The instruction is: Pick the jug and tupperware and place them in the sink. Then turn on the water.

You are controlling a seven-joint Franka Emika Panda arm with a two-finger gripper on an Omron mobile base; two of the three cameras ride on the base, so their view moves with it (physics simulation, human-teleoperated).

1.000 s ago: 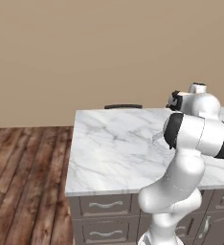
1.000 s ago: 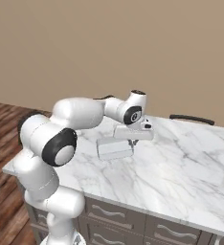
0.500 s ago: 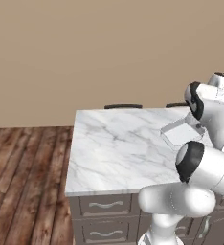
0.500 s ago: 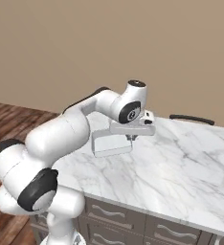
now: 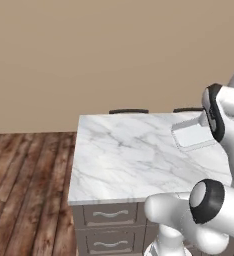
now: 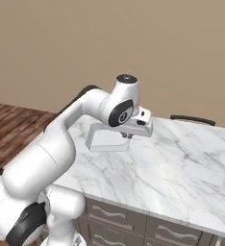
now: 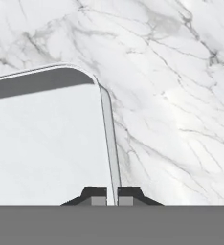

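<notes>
Gripper (image 7: pixel 112 196): jaws pinched narrow on the tupperware (image 7: pixel 51 143) wall.
Tupperware: lifted above the marble counter (image 6: pixel 181 163), near its far edge.
Hidden: container's right end behind the arm, left base view.

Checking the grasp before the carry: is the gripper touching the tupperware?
Touching. In the hand view, the gripper has its two dark fingertips closed on either side of the tupperware wall, with no gap visible between pads and rim.
</notes>
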